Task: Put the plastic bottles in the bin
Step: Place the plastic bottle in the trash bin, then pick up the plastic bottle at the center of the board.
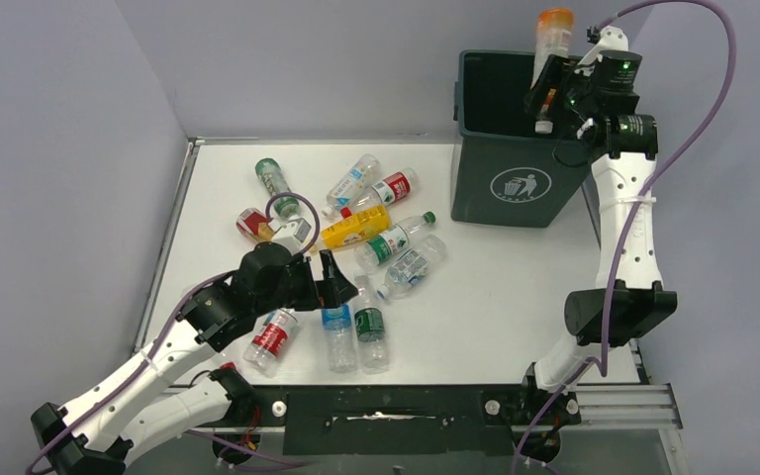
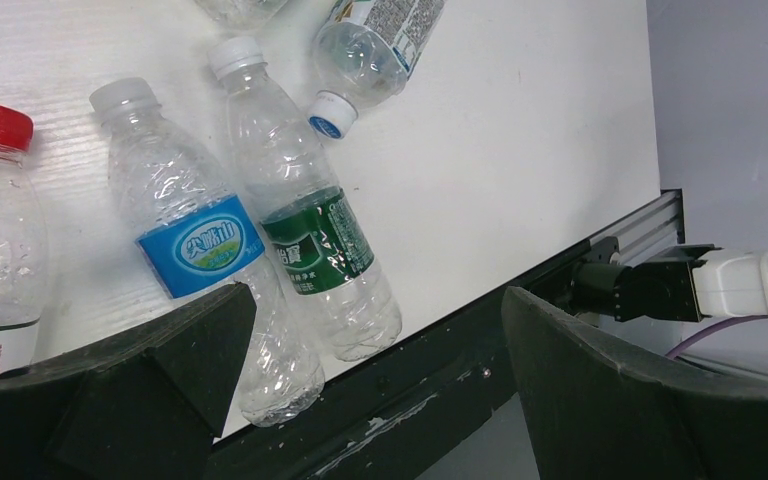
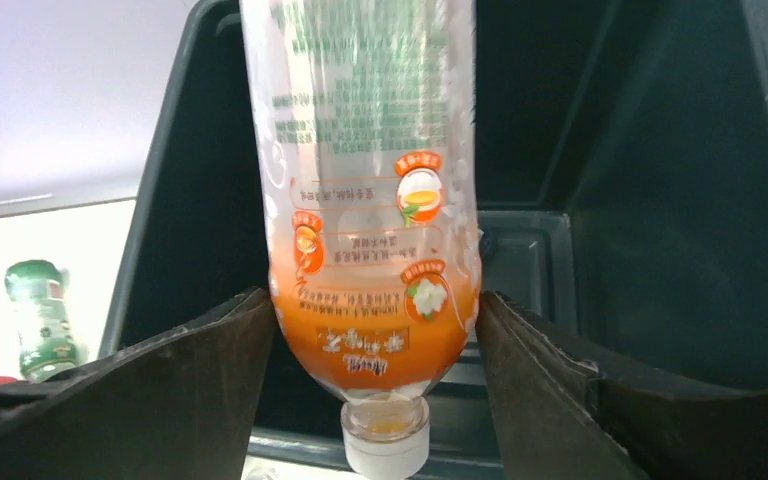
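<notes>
Right now my right fingers (image 3: 160, 400) grip the orange bottle (image 3: 360, 200) cap-down over the bin (image 1: 515, 188); if they loosen unevenly, it could tip and drop outside the rim. My left fingers (image 2: 610, 400) hang wide open above the other bottles (image 2: 320, 240) lying on the tabletop (image 2: 520, 150).

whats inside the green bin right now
Only dark walls and a patch of floor show inside the bin. An orange bottle, cap down between the right pincer's fingers, covers the middle, so what lies there is hidden.
</notes>
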Robot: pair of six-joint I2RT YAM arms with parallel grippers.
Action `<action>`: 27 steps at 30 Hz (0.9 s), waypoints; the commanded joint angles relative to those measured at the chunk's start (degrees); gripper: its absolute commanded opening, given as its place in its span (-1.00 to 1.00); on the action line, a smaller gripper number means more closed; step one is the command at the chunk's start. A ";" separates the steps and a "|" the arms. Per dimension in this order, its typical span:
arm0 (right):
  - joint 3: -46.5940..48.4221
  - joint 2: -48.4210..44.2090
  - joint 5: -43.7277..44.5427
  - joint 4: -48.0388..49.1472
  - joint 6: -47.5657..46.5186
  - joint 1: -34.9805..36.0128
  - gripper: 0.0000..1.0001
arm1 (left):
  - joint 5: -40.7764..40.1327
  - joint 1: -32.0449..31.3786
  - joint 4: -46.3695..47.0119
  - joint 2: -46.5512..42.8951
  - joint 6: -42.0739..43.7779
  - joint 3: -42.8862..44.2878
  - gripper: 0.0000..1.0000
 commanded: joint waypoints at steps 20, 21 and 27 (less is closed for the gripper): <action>-15.38 -17.44 -0.13 2.00 -0.11 12.20 0.82 | -3.29 -0.68 0.06 -0.31 -1.75 0.25 0.96; -18.60 -19.32 0.22 2.99 0.83 14.04 0.82 | -3.57 -0.63 -0.14 -0.29 -1.74 0.43 0.95; -36.09 -27.70 5.46 7.35 5.90 27.24 0.80 | -3.78 -0.52 -0.13 0.77 -1.75 0.49 0.95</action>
